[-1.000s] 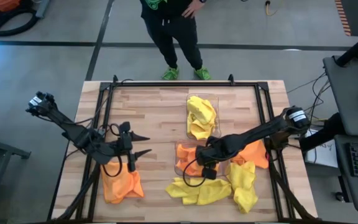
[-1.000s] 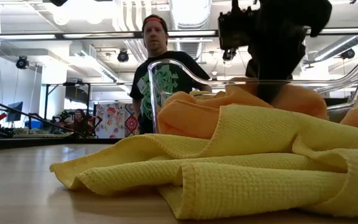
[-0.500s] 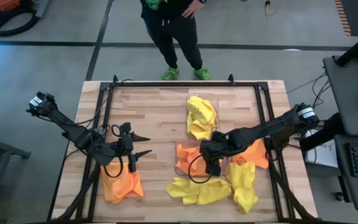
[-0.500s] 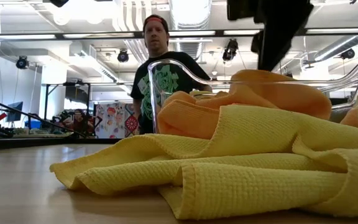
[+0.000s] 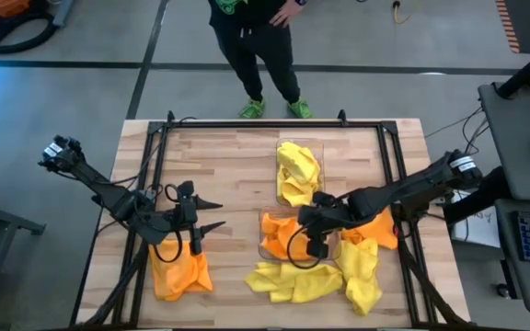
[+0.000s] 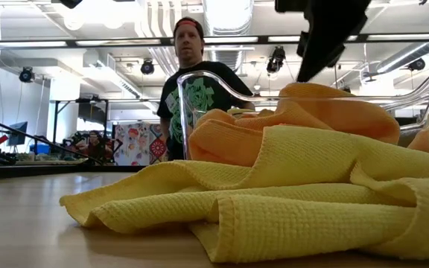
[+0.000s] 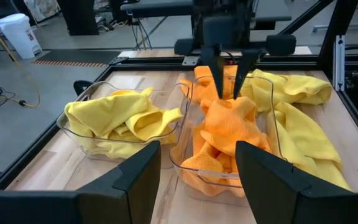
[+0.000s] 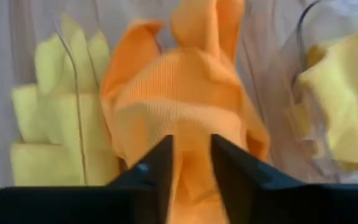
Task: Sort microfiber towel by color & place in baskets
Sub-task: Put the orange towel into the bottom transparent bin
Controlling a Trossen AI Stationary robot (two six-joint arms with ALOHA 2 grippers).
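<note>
The right gripper (image 7: 227, 87) hangs just above the orange towels (image 5: 283, 234) heaped in the near basket (image 7: 185, 169), fingers narrowly apart and apparently empty; next, an orange towel (image 5: 380, 227) beside it needs fetching.

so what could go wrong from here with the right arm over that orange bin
The right gripper hangs just above the orange towels in the near basket, fingers narrowly apart; a fold could snag and lift out as it rises. The orange heap stands above the basket's rim, so another towel may spill. Loose yellow towels lie against that basket and could get dragged in with the next pick.
</note>
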